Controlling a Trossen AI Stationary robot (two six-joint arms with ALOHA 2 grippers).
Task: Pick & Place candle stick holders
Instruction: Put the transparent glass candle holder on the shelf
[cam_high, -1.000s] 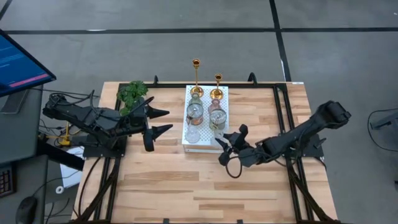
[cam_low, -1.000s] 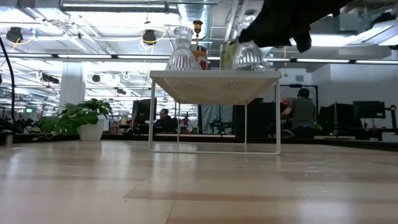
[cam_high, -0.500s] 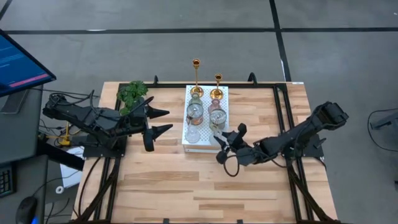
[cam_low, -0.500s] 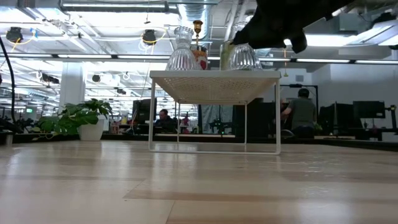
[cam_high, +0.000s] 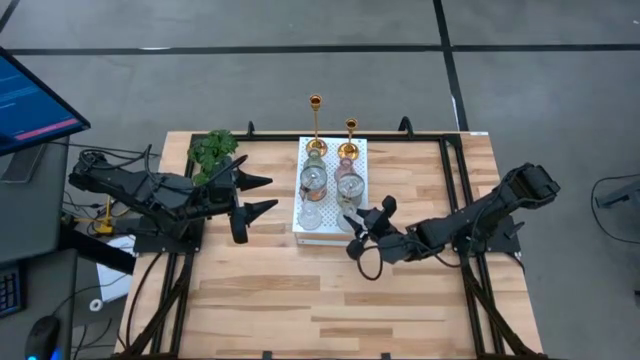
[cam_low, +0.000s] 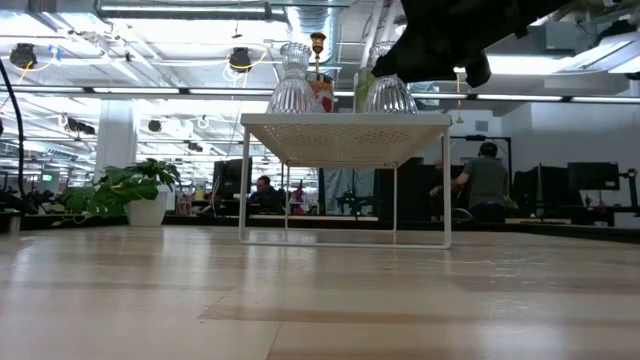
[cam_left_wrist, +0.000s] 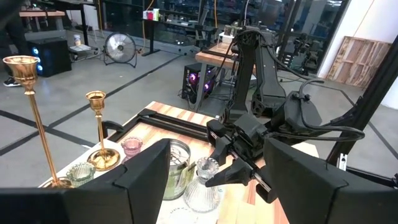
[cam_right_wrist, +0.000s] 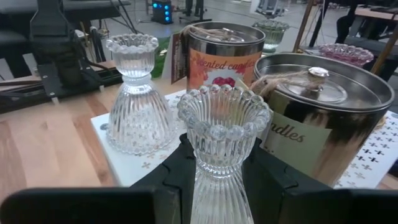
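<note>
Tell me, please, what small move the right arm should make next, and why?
Probably lower gently until it seats. The right gripper holds the clear ribbed holder upright at the white board's near corner, beside a matching holder; the low view shows its base about level with the board top, but contact is unclear.

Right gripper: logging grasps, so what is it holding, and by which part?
The right gripper holds a clear glass holder by its narrow ribbed stem, below the beaded cup.
</note>
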